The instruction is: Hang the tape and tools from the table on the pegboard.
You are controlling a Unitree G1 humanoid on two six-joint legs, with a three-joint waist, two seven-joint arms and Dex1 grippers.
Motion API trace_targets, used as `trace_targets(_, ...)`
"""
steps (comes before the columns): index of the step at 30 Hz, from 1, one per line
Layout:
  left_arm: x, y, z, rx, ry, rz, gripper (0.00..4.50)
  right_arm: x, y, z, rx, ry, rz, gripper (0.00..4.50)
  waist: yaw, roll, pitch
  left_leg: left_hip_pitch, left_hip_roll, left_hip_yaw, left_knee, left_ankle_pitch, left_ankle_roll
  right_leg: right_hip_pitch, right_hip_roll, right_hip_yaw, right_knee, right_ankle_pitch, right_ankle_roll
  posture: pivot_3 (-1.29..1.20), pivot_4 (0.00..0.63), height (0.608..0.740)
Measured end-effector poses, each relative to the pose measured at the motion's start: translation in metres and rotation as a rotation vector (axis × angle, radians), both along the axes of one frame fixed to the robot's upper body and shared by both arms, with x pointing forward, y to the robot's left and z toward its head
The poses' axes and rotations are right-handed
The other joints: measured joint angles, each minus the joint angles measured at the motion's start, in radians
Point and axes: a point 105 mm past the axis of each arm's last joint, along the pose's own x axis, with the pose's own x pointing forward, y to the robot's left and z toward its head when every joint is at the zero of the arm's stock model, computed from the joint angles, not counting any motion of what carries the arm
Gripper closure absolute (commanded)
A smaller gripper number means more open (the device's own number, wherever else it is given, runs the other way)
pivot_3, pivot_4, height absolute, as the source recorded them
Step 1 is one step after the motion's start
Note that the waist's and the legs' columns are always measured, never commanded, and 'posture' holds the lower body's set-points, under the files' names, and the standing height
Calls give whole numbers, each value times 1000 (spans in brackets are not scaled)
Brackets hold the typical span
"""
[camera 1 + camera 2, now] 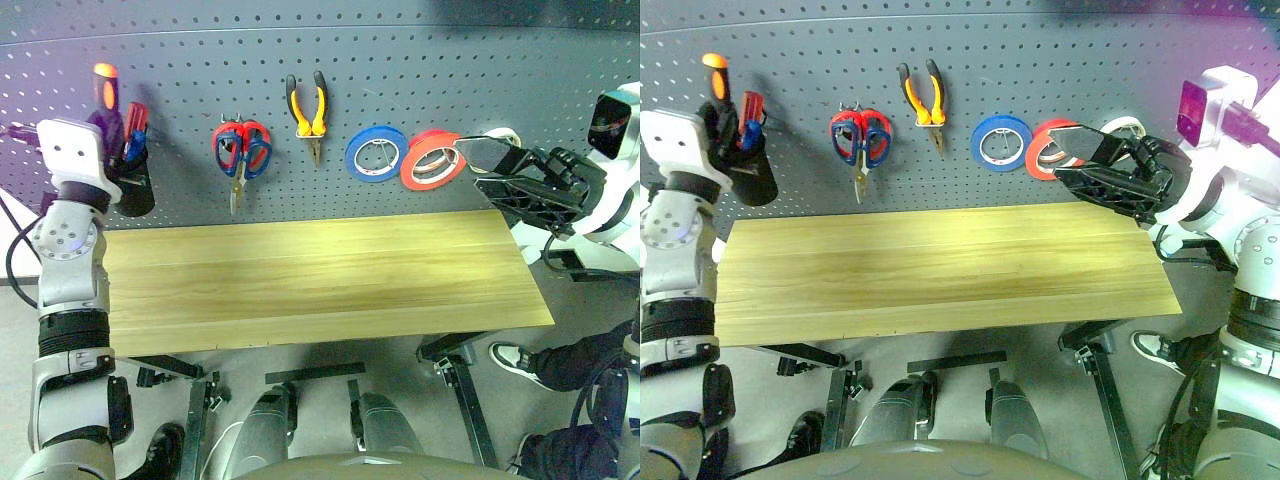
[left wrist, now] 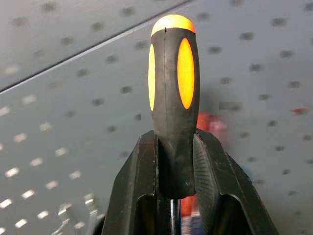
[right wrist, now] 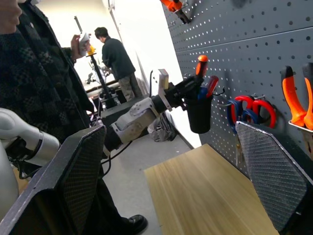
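Observation:
My left gripper (image 2: 174,147) is shut on the lower part of the orange-and-black screwdriver handle (image 2: 173,88). It holds the screwdriver (image 1: 105,85) upright just above a black cup (image 1: 135,190) at the far left of the pegboard (image 1: 400,60). The pliers (image 1: 307,110) hang on the board's middle hooks. On the right hangs the orange-red tape (image 1: 430,165). My right gripper (image 1: 470,165) stands open right in front of the tape, with nothing between its fingers. The wooden table (image 1: 300,280) is bare.
Red-handled scissors (image 1: 240,150), a blue ring (image 1: 375,155) and a white ring (image 1: 500,133) also hang on the board. A red-handled tool (image 1: 136,122) stands in the cup. A person's shoe and leg (image 1: 520,360) are by the table's right end; a person (image 3: 117,58) stands beyond its left end.

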Motion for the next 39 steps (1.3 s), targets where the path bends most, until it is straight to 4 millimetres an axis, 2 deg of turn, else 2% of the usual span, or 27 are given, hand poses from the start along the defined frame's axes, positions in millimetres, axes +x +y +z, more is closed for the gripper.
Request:
trace_targets(3, -5, -1, 5, 17, -17, 1, 3920, 1, -1, -1, -4, 5, -4, 0, 3, 0, 0, 1, 0, 0, 0, 0, 0, 1, 0, 0, 0, 0, 0, -60, 200, 740)
trace_targets(9, -8, 3, -12, 23, 30, 12, 3920, 4, -1, -5, -11, 22, -6, 0, 1, 0, 0, 1, 0, 0, -1, 0, 0, 1, 0, 1, -1, 0, 0, -58, 203, 740)
trace_targets(19, -11, 6, -20, 35, 38, 30, 3920, 5, -1, -5, -13, 21, -6, 0, 1, 0, 0, 2, 0, 1, -1, -1, 1, 1, 0, 2, -1, 0, 0, -64, 198, 740)
trace_targets(20, -11, 6, -21, 35, 40, 31, 3203, 5, -1, -5, -13, 22, -7, 0, 0, 0, 0, 2, 0, 1, -1, -1, 1, 1, -1, 2, -1, 0, 0, -64, 198, 740)
trace_targets(24, -13, 13, -30, 9, 60, 44, 2008, 5, -1, -5, -13, 21, -7, 0, 3, 0, 0, 2, 0, 1, -1, -1, 1, 1, -1, 2, -1, 0, 0, -66, 196, 740)
trace_targets(29, -15, 20, -28, -21, 43, 53, 254, 5, -1, -5, -13, 20, -8, 0, 4, 0, 0, 2, 0, 1, -1, -1, 1, 2, -1, 2, -2, 0, 0, -69, 192, 740)
trace_targets(30, -16, 20, -28, -27, 42, 54, 18, 5, -1, -5, -13, 20, -8, 0, 4, 0, 0, 2, 0, 1, -1, -1, 1, 2, -1, 2, -2, 0, 0, -69, 193, 740)
trace_targets(37, -17, 17, -30, -41, 43, 39, 18, 5, -1, -5, -13, 19, -8, 0, 4, 0, 0, 3, 0, 1, -2, -1, 1, 3, -1, 2, -2, 0, 0, -69, 192, 740)
trace_targets(39, -17, 9, -32, -56, 54, 4, 18, 5, -1, -5, -14, 19, -9, 0, 4, 0, 0, 3, 0, 1, -2, -1, 1, 3, -1, 2, -2, 0, 0, -67, 192, 740)
